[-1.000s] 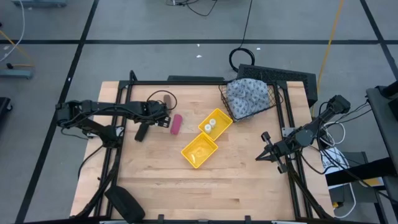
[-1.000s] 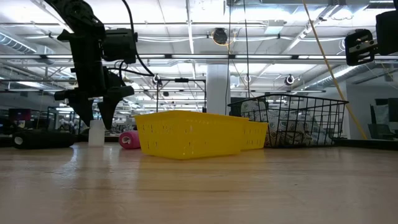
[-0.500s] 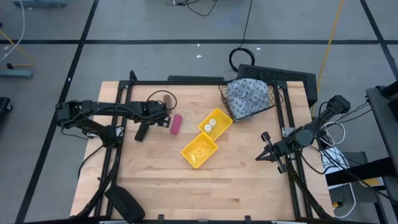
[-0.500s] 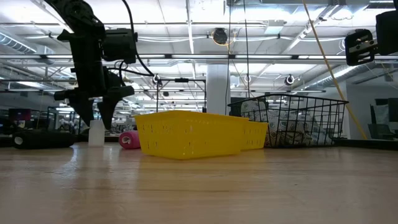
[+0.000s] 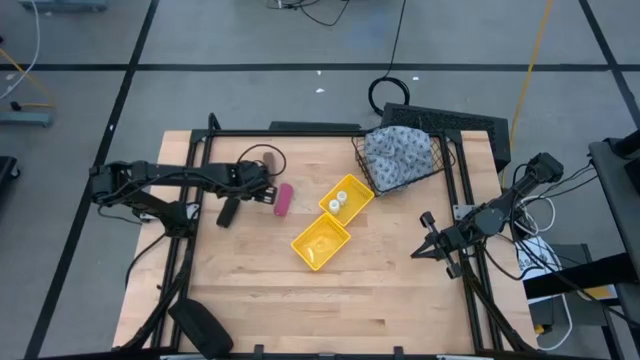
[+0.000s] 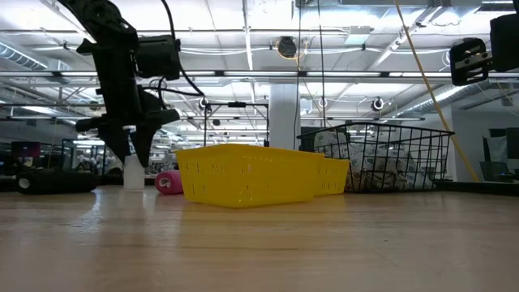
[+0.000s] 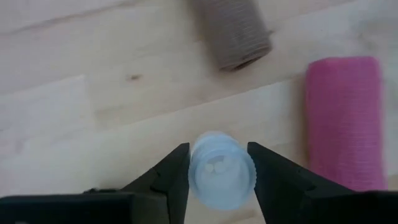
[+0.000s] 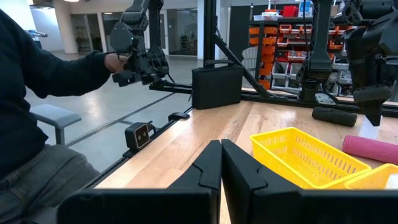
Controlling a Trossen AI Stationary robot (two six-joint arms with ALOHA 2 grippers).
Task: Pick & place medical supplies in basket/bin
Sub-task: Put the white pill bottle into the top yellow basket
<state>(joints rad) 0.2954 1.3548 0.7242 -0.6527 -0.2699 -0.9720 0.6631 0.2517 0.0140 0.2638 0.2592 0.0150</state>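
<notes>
1. One small change is all you get here: in the low view, the white bottle (image 6: 133,173) and the left gripper (image 6: 132,154) both sit slightly further toward the yellow bin (image 6: 243,173) than they did half a second ago, and the bottle's base now looks a touch above where it stood. From above, nothing visibly shifts.
2. Your left wrist view shows why: the two dark fingers (image 7: 171,174) are closed against either side of the white bottle (image 7: 221,171), pinching it just below the cap. You can read this as the grasp made and the lift only beginning.
3. The bottle stays near the table's left side, beside the pink cylinder (image 7: 343,121) and the brown cylinder (image 7: 231,31), both lying loose on the wood.
4. The yellow bin (image 5: 330,222) lies mid-table; its compartment nearer the wire basket (image 5: 405,160) already holds two white bottles (image 5: 339,202), while the other looks empty. The grey-blue cloth bundle (image 5: 398,152) rests inside the basket.
5. Your right gripper (image 5: 424,243) waits at the table's right edge, well apart from the work, its fingers pressed together in its wrist view.
6. What this means for you: one more bottle is probably about to go to the bin, and both cylinders remain to be picked.
</notes>
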